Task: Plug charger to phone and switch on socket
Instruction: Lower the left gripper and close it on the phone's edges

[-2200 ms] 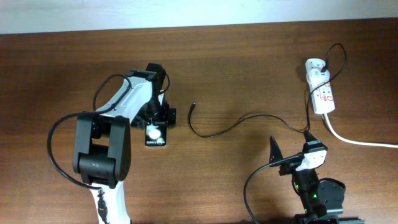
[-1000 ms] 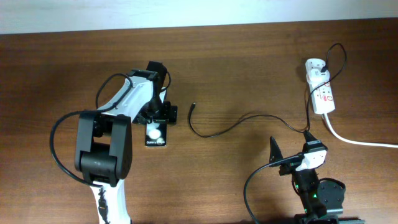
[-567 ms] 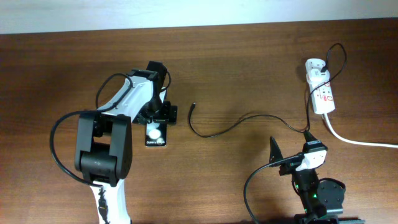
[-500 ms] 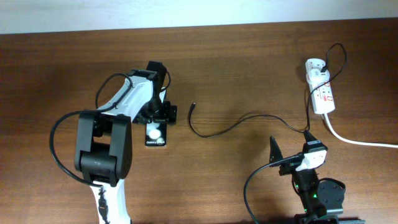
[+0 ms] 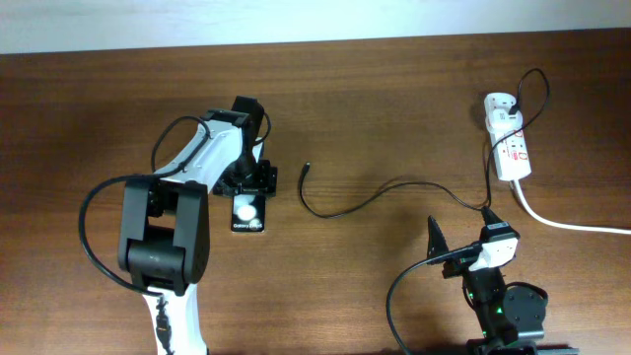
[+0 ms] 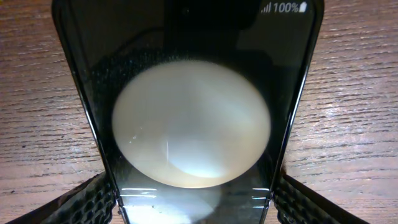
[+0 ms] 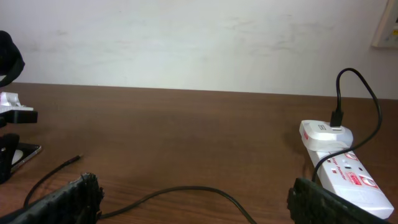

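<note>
Left jaws astride the phone (image 6: 193,124), grip uncertain; right jaws wide apart, empty

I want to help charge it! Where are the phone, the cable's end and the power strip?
phone (image 5: 247,215): overhead view, middle of its screen.
cable end (image 5: 307,168): overhead view, the small loose tip.
power strip (image 5: 514,154): overhead view, its white body.

The dark wooden bench (image 5: 394,108) carries a phone (image 5: 246,214) lying flat, screen up, on its left half. A thin black charger cable (image 5: 375,192) snakes from a free tip near the phone to the white socket (image 5: 510,148) at far right. The socket's thick cord (image 5: 562,222) runs off the right edge.
</note>
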`<state>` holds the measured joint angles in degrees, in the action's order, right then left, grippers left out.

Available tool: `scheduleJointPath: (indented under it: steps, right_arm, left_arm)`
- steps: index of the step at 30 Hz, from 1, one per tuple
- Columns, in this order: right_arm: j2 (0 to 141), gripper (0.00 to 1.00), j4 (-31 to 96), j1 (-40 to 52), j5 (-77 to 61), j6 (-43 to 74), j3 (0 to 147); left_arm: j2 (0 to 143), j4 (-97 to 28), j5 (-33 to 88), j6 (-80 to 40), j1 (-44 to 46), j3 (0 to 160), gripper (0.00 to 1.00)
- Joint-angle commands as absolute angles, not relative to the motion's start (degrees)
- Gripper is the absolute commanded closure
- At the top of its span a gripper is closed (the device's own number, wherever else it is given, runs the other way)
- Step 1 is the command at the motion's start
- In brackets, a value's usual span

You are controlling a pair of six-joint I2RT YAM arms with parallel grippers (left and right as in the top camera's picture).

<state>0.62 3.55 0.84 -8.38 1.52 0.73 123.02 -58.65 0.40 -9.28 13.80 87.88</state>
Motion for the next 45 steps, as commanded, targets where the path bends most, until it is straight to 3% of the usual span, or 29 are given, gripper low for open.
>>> scheduleJointPath:
  steps: [1,19,28,33,45]
  right_arm:
    - [0.19,0.01,3.62,1.21,-8.14,1.93,0.32]
    - [0.19,0.01,3.62,1.21,-8.12,1.91,0.32]
    - [0.19,0.01,3.62,1.21,-8.12,1.91,0.32]
    - [0.19,0.01,3.62,1.21,-8.14,1.91,0.32]
    - [0.19,0.01,3.62,1.21,-8.12,1.91,0.32]
  left_arm:
    - [126.65,-57.95,5.67,-9.8,13.93,87.02,0.16]
    - [126.65,-55.94,6.2,-21.85,12.16,87.02,0.19]
    - [126.65,-55.79,6.24,-20.51,10.72,87.02,0.18]
    - [126.65,-56.16,6.35,-12.95,10.85,87.02,0.07]
    - [126.65,-56.4,4.75,-12.14,10.87,87.02,0.11]
